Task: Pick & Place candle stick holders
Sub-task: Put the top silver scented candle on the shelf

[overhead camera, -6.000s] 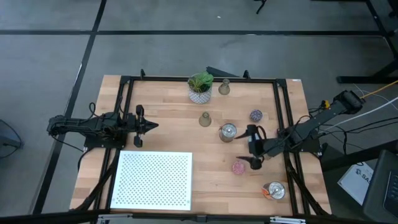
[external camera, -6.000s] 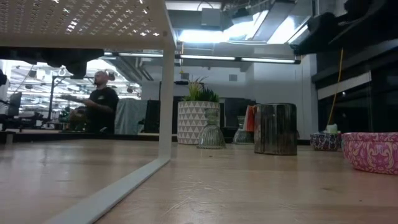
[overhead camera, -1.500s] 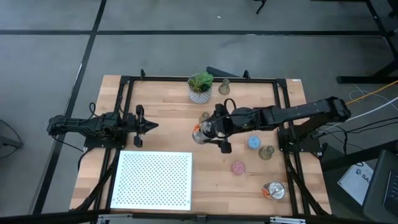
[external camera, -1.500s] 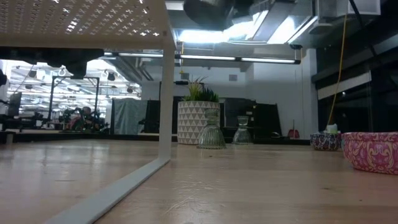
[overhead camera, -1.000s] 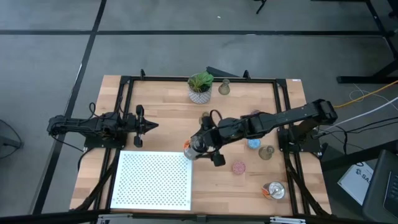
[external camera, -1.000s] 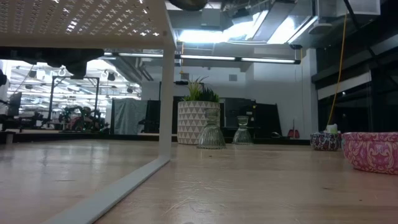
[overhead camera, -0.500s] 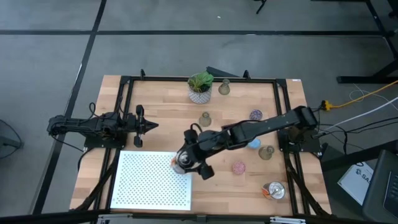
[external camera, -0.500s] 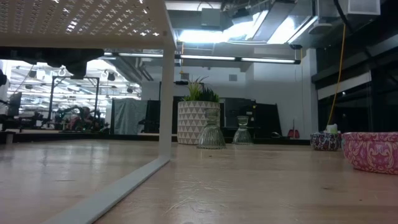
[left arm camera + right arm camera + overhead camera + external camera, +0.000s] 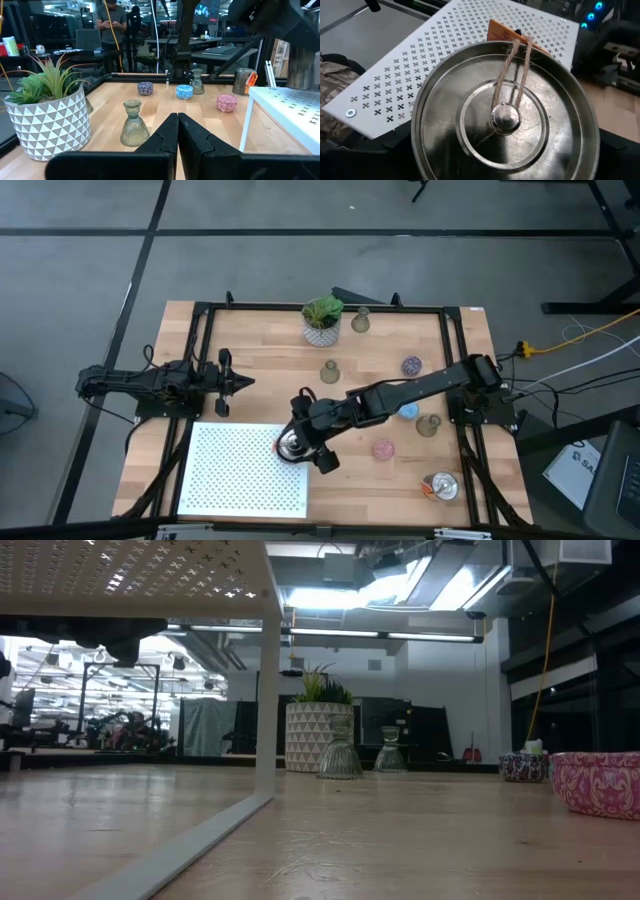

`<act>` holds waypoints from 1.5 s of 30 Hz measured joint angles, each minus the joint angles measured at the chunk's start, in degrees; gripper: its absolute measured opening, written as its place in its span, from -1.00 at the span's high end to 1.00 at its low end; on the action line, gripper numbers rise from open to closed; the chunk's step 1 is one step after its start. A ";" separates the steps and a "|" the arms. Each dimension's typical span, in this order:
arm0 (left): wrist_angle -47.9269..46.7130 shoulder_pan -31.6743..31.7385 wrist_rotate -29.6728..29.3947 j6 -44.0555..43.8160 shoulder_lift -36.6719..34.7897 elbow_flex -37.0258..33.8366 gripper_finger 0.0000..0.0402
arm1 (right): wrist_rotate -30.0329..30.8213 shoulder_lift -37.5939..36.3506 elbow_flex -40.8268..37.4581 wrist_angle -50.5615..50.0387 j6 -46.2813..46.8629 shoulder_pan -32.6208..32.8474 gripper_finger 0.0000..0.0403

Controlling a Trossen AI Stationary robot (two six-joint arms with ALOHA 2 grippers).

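Wood table [image 9: 260, 370]: white perforated stand [image 9: 245, 470], plant [image 9: 322, 319], holders [image 9: 329, 372] scattered right.

silver holder [image 9: 502, 117]: rim cut off by frame | claw fingers hidden beneath it

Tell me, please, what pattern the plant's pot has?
White with grey triangles on the pot, clearest in the left wrist view.
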 joint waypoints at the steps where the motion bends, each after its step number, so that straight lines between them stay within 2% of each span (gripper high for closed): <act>1: 0.00 0.01 -0.01 0.00 -0.02 0.00 0.98 | -0.02 0.00 0.00 0.13 -0.23 -0.07 -0.78; 8: 0.00 0.01 -0.02 0.00 0.00 0.00 0.98 | 0.23 0.00 0.00 1.79 -0.89 -0.77 -0.85; 19: 0.04 0.02 -0.02 0.00 -0.02 0.00 0.98 | 0.02 3.87 0.02 6.89 -1.31 -0.77 -0.90; 45: 0.13 0.00 -0.04 0.00 -0.02 0.01 0.98 | -1.95 2.14 0.42 6.74 1.25 -0.99 -0.92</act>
